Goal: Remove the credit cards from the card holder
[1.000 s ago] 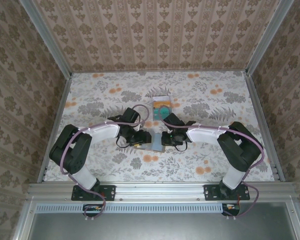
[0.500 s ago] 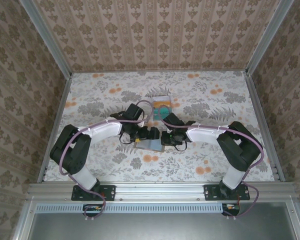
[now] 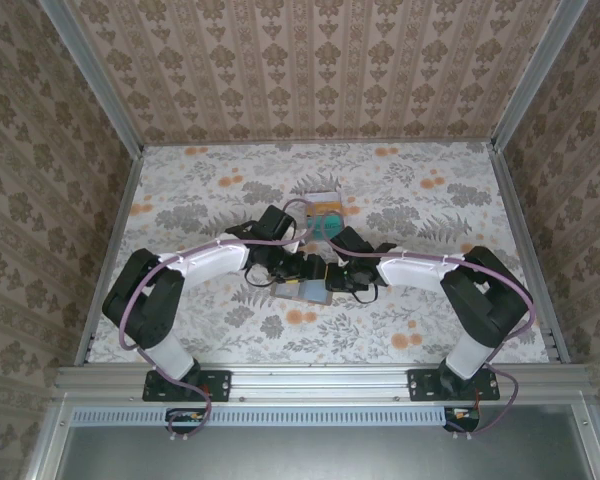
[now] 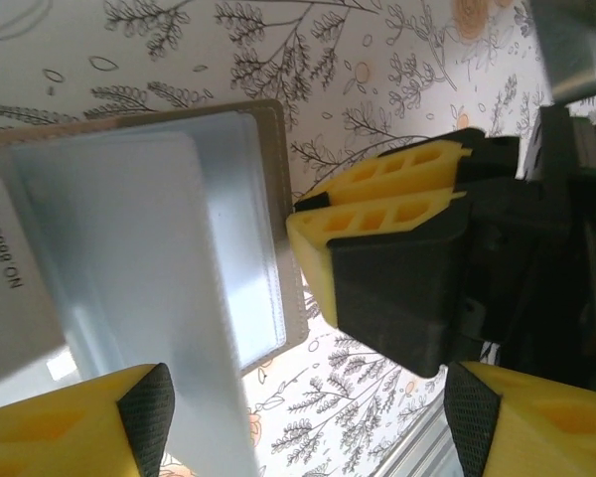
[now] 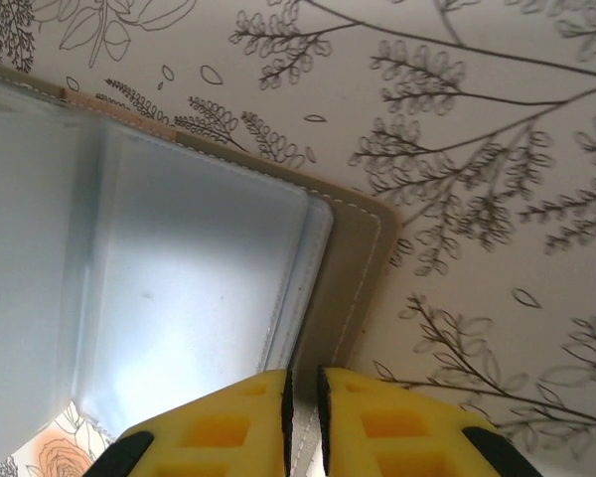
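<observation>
Swinging inward, the left arm now reaches over the card holder, lying open on the counter. Right end effector pinches its edge shut, steadying it; left end effector hangs open. Likely next: grip the printed card and slide it out.

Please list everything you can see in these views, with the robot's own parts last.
olive-grey two-panel card holder with pale blue-grey lining: one, lying open at table centre, between the hands
small white-rimmed box with teal and orange contents: one, just beyond the holder
floral table cover: one, white with grey and orange flowers
left hand: one, yellow fingers, open above the holder
right hand: one, yellow fingers, shut on the holder's edge
</observation>
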`<act>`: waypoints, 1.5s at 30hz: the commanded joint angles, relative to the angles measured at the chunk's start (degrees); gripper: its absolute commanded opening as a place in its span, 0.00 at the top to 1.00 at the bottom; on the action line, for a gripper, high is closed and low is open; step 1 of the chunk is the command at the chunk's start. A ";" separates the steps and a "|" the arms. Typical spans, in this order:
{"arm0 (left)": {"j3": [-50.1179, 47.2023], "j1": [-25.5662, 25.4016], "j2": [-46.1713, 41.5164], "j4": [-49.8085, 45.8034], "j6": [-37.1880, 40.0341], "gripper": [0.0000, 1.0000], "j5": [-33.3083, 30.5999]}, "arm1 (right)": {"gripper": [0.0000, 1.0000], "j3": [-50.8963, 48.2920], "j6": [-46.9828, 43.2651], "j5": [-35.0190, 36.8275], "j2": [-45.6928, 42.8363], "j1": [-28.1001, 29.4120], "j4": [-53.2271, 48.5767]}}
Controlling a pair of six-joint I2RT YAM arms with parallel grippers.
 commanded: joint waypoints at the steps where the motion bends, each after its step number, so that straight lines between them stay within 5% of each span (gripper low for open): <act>1: 0.84 0.19 -0.08 -0.13 1.39 0.26 1.05 | 0.81 -0.92 0.63 1.45 -2.70 -0.71 -0.93; 9: -2.19 5.37 -4.03 -3.74 3.27 0.35 -2.59 | 0.80 0.56 1.31 0.09 -2.94 -0.60 -0.59; 17: -6.38 9.09 -1.72 -4.58 6.01 0.72 -8.33 | 0.79 4.06 4.22 -5.52 -1.37 1.11 3.51; 45: -13.53 4.78 -2.58 3.01 -3.90 0.75 -8.55 | 0.78 6.76 8.95 -11.35 8.10 2.39 6.80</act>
